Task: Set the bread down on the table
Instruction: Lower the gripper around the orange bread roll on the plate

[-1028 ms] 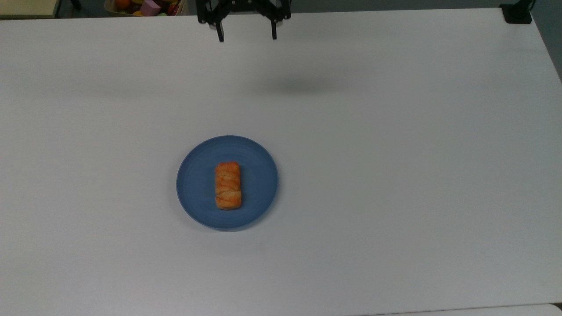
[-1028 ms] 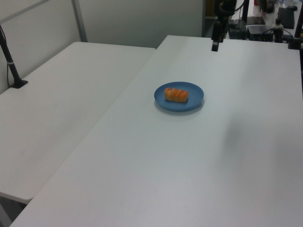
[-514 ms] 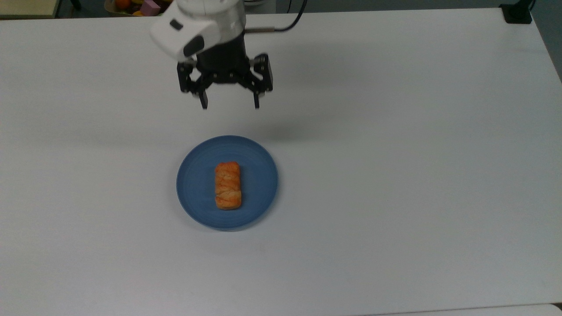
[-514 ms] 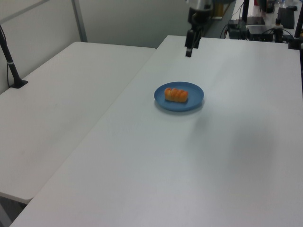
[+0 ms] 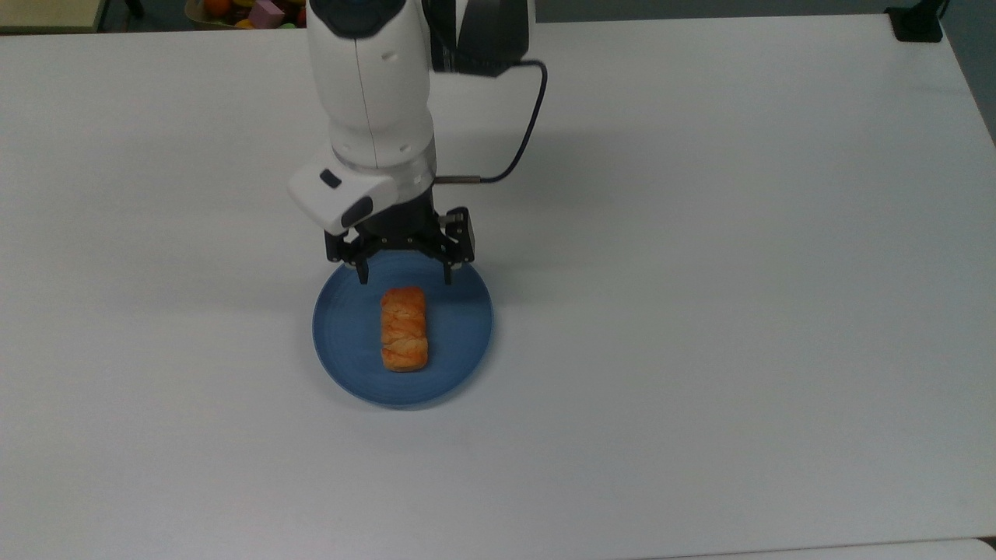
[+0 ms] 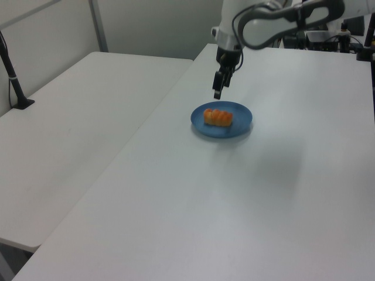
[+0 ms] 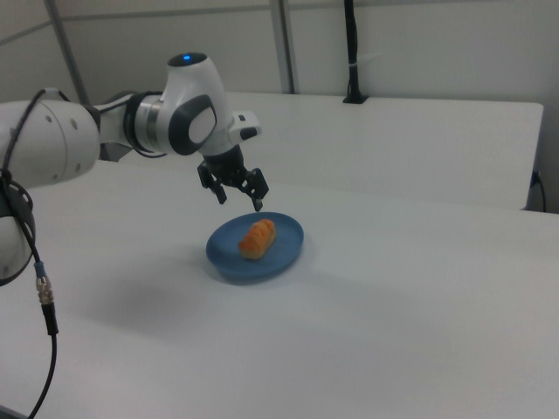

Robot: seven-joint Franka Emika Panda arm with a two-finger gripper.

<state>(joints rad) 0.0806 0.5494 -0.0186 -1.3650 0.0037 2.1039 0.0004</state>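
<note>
- I have the bread (image 5: 404, 329) lying flat in the middle of a round blue plate (image 5: 342, 342), its long axis running near-to-far in the top view. The ridged, browned top faces up.
- The plate sits on the white table (image 5: 700, 311), about at the centre of the top view and a little toward the top view's left. Bare tabletop surrounds it on every side.
- My gripper (image 5: 405, 276) hangs over the far edge of the plate in the top view, pointing down, with its two black fingers spread wide apart and nothing between them.
- In the top view the fingertips (image 5: 362, 278) stand just beyond the far end of the bread, one to each side of its line, not touching it.
- From the right view the gripper (image 7: 239, 199) is clearly above the plate (image 7: 284, 249), with air between the fingers and the bread (image 7: 257, 238).
- From the left view the gripper (image 6: 218, 91) hangs above the plate's (image 6: 241, 120) far edge in the left view, with the bread (image 6: 218, 117) below it and slightly nearer the camera.
- The white arm (image 5: 372, 101) reaches in from the far side of the table in the top view, with a black cable (image 5: 523, 140) looping beside it.
- Past the table's far left corner in the top view I can see some coloured objects (image 5: 253, 11); I cannot tell what they are.
- In the left view a second white table (image 6: 70, 140) stands alongside on the left view's left.
</note>
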